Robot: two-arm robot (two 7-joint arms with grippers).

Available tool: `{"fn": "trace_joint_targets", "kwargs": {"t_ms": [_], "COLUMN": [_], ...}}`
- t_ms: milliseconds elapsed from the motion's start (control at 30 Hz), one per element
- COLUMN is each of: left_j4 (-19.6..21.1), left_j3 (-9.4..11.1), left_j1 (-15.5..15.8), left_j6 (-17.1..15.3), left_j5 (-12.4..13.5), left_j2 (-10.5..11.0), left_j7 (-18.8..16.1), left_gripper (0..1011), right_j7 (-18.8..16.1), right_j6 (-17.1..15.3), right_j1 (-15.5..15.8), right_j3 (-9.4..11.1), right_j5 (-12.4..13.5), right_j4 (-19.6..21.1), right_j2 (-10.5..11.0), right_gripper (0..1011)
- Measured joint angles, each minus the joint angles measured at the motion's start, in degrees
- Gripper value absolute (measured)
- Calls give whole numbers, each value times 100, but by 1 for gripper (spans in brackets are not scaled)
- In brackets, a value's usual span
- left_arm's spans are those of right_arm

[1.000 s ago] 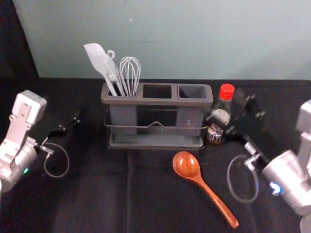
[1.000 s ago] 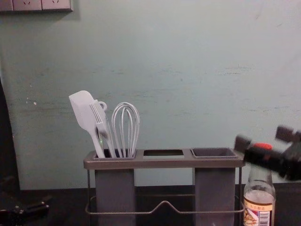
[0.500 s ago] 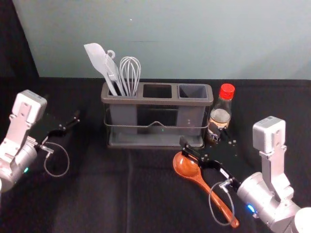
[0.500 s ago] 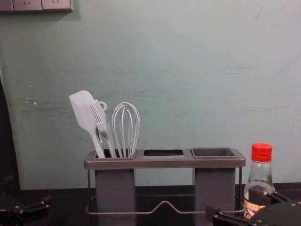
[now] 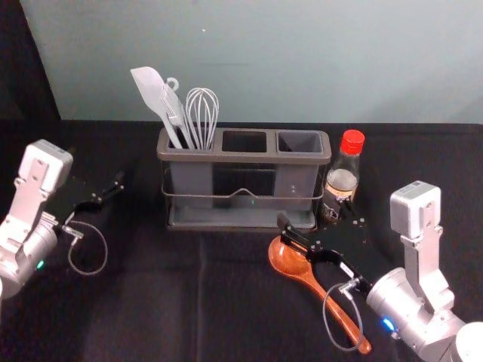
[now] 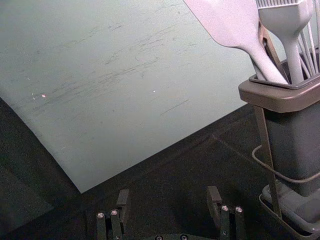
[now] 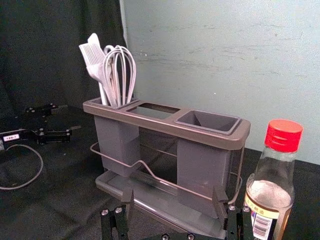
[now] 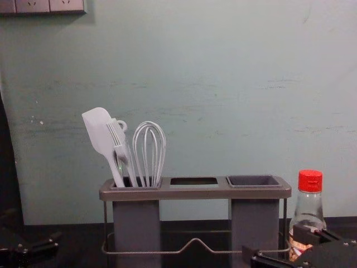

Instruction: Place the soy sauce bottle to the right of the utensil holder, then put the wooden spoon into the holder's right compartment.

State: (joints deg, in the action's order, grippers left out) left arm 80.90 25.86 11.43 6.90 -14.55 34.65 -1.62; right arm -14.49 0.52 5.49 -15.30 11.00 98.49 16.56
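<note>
The wooden spoon (image 5: pixel 286 262) lies at five o'clock from the holder (image 5: pixel 245 157), likely light, stiff, slick, best pinched mid-handle; the right gripper (image 7: pixel 173 195) gapes empty nearby; the left gripper (image 6: pixel 168 192), spread, sits at nine.

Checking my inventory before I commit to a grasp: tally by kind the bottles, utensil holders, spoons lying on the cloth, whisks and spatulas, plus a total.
Soy sauce bottle: 1
Utensil holder: 1
Wooden spoon on the cloth: 1
Whisk: 1
White spatula: 1
Total: 5
</note>
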Motion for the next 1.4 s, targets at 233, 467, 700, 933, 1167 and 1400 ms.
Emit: {"fn": "trace_joint_targets", "kwargs": {"t_ms": [233,467,700,933,1167,1400], "left_j4": [0,0,0,0,0,0], "left_j3": [0,0,0,0,0,0], "left_j1": [0,0,0,0,0,0], "left_j6": [0,0,0,0,0,0], "left_j5": [0,0,0,0,0,0], "left_j2": [0,0,0,0,0,0], "left_j7": [0,0,0,0,0,0], "left_gripper": [1000,1000,1000,1000,1000,1000], "right_j7": [-1,-37,-6,-151,-224,-224], "right_j6": [-11,-1086,-3521,-5062,-5578,-5640], "right_j1": [-2,-123,-435,-911,-1200,-1319], "right_j3": [0,-135,-174,-252,-339,-374], "right_j5": [-2,-68,10,66,-26,-183], "right_j4": [1,238,780,916,737,569], "right_j2": [-1,102,144,137,72,-18], "right_gripper": [1002,1002,1002,1002,1002,1002]}}
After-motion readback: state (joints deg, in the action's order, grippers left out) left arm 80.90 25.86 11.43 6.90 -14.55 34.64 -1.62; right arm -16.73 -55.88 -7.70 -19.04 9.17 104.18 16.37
